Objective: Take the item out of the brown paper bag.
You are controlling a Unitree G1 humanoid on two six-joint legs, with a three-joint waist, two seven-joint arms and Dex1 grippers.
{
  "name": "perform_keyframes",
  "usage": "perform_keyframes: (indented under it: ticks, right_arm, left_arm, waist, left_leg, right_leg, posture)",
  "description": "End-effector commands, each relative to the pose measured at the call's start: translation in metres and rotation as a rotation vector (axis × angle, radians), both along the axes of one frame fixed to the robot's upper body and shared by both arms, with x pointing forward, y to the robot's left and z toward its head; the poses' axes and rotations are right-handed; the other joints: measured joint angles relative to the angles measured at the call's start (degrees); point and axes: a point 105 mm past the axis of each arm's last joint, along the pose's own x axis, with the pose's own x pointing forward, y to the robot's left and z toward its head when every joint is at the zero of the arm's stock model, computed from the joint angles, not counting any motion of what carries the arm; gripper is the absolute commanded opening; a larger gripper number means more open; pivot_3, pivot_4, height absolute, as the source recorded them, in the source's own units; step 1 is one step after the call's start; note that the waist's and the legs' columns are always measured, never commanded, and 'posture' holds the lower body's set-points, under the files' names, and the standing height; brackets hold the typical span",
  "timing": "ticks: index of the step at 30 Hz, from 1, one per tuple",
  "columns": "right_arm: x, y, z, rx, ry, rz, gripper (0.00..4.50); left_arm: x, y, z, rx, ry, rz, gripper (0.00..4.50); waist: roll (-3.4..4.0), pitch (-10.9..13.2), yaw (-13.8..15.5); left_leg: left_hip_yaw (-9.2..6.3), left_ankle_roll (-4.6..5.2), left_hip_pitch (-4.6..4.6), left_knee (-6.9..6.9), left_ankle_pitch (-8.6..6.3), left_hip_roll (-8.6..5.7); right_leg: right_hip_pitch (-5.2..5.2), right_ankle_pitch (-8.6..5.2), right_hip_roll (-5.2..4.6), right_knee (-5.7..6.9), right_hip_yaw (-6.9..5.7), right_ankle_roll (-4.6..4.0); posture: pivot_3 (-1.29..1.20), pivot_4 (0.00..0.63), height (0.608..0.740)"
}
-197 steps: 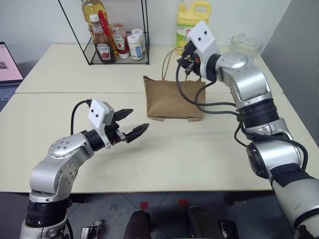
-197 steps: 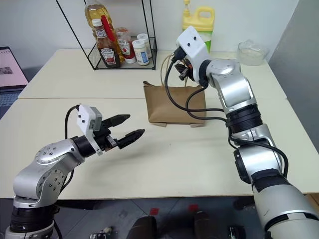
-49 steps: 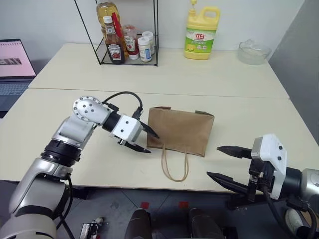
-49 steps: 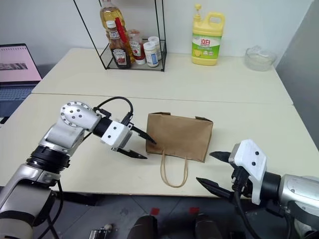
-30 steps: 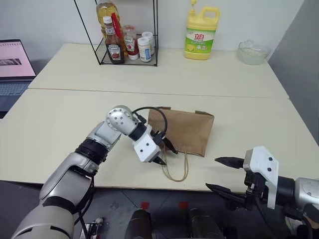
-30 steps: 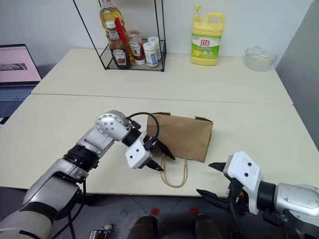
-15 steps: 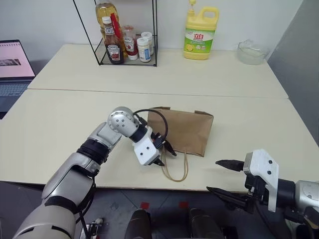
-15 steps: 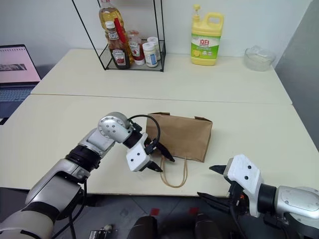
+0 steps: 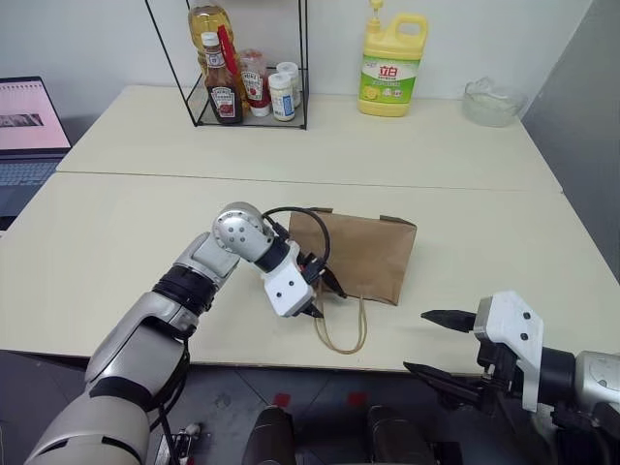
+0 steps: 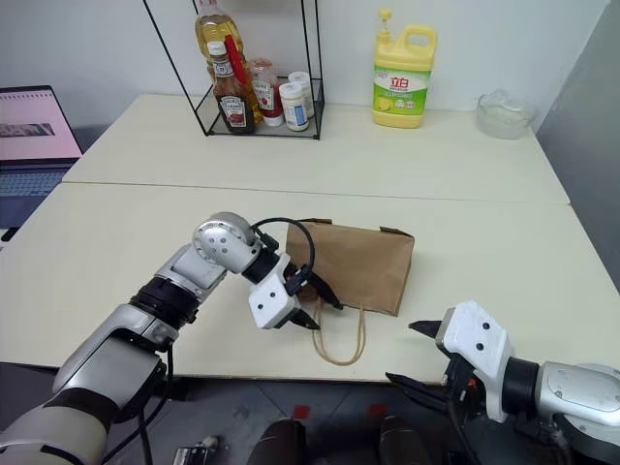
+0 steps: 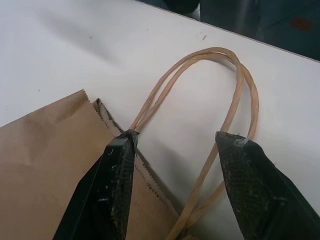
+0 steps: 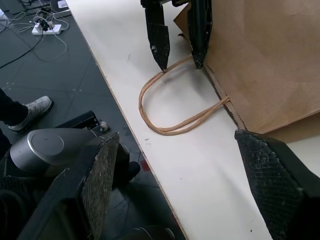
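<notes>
The brown paper bag (image 9: 360, 254) lies flat on the table with its mouth toward the front edge. Its two tan loop handles (image 9: 341, 329) trail out onto the tabletop. My left gripper (image 9: 323, 296) is open at the bag's mouth, pointing down. Its fingers straddle the base of the handles (image 11: 200, 100), and one fingertip (image 11: 122, 150) rests by the serrated paper rim. My right gripper (image 10: 402, 352) is open and holds nothing. It hovers at the table's front edge, right of the handles. The item is hidden.
At the back stand a wire rack of sauce bottles (image 9: 242, 73), a yellow detergent jug (image 9: 390, 63) and a glass bowl (image 9: 489, 100). A laptop (image 9: 29, 126) sits far left. Below the table edge are a person's shoe (image 12: 30, 112) and cables on the floor.
Several seconds ago the bag stood upright further back with my right gripper at its handles. It now lies flat, and my left gripper has come round to its mouth. Only my left gripper is moving, slowly.
</notes>
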Motion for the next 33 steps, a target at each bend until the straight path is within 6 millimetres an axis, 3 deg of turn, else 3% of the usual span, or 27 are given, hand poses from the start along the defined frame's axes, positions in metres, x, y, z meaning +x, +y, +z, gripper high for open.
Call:
perform_keyframes:
  ticks: [1, 9, 29, 33]
  right_arm:
    - [-0.005, 0.006, 0.008, 0.011, -0.039, 0.036, 3.89]
    - [-0.005, 0.006, 0.009, 0.016, -0.035, 0.031, 3.89]
    - [-0.002, 0.009, 0.011, 0.009, -0.041, 0.037, 3.89]
    - [-0.002, 0.009, 0.011, 0.009, -0.041, 0.038, 3.89]
  left_arm:
    - [-0.001, 0.001, -0.001, 0.006, -0.016, -0.019, 2.66]
    - [0.004, 0.007, 0.007, -0.014, -0.013, 0.007, 2.66]
    - [0.0, -0.008, -0.017, -0.004, -0.034, -0.035, 2.66]
    - [-0.002, -0.01, -0.017, -0.022, -0.023, -0.04, 1.82]
  waist:
    - [0.0, 0.0, 0.0]
    - [0.0, 0.0, 0.0]
    - [0.0, 0.0, 0.0]
    - [0.0, 0.0, 0.0]
  left_leg:
    - [0.0, 0.0, 0.0, 0.0, 0.0, 0.0]
    - [0.0, 0.0, 0.0, 0.0, 0.0, 0.0]
    - [0.0, 0.0, 0.01, 0.0, 0.0, 0.0]
    - [0.0, 0.0, 0.01, 0.0, 0.0, 0.0]
  right_leg:
    - [0.0, 0.0, 0.0, 0.0, 0.0, 0.0]
    - [0.0, 0.0, 0.0, 0.0, 0.0, 0.0]
    - [0.0, 0.0, 0.0, 0.01, 0.0, 0.0]
    - [0.01, 0.0, 0.0, 0.01, 0.0, 0.0]
  posture:
    - [0.0, 0.15, 0.74]
    - [0.0, 0.15, 0.74]
    - [0.0, 0.15, 0.74]
    - [0.0, 0.15, 0.74]
